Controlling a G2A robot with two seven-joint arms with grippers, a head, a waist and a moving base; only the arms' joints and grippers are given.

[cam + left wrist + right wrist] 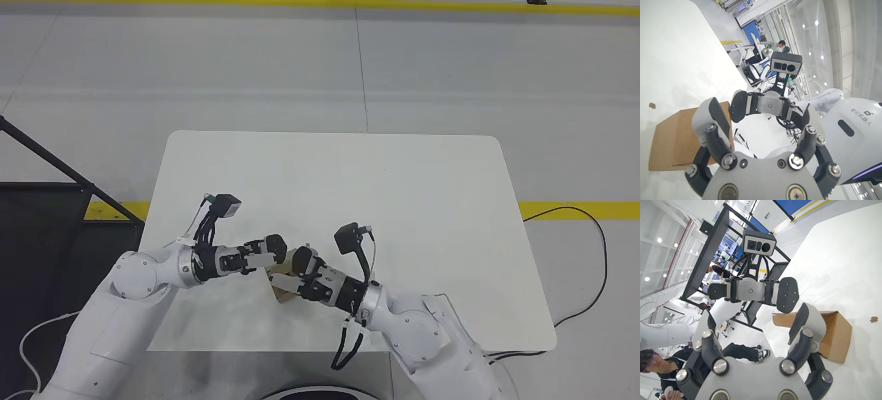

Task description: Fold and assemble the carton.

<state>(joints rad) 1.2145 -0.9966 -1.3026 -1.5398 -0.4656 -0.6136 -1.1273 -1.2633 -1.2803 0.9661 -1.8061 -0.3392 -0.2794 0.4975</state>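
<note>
lying on the table (pixel 838 266), the brown carton (pixel 836 336) gapes open-ended.

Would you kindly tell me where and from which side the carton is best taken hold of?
Probably by the thin wall at its open end. The carton lies low on the table, its broad faces likely too wide to span, and that end appears to face the open right gripper, which could come in level, one finger inside the wall and one outside.
</note>
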